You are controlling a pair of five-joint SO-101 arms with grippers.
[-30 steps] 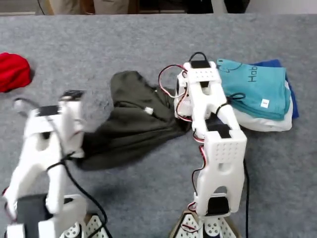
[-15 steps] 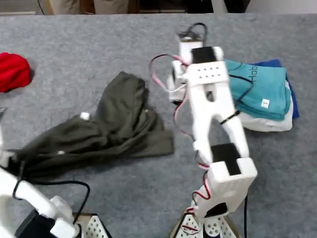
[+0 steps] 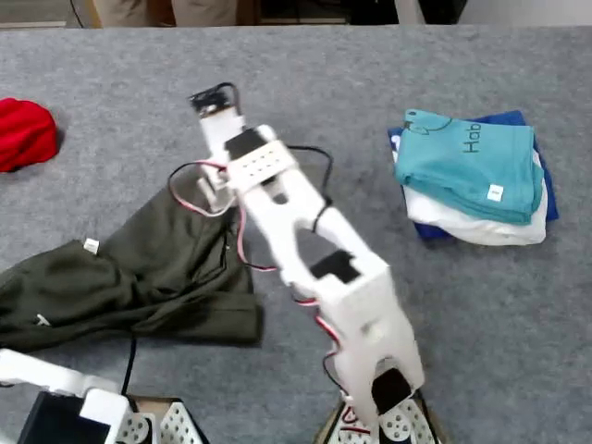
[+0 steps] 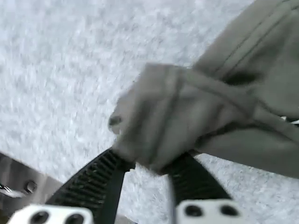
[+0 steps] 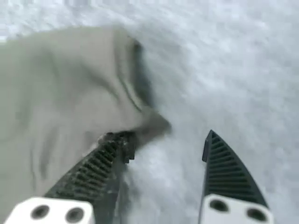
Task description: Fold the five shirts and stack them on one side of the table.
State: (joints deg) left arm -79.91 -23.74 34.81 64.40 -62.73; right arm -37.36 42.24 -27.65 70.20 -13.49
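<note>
Looking down in the high view, the olive shirt (image 3: 139, 277) is seen spread loosely on the grey surface (image 3: 388, 74), well apart from the folded stack (image 3: 472, 176). A red shirt (image 3: 23, 134) is bunched farther yet from that stack. The right arm is stretched over the side of the olive shirt nearest the stack, probably so that the cloth can be pulled flat. In the left wrist view, the left pincer (image 4: 152, 163) is clamped on a bunched fold of olive cloth, judged to be an anchor for stretching. In the right wrist view, the right pincer (image 5: 167, 137) is held apart with a shirt corner at one finger, and nothing is gripped.
</note>
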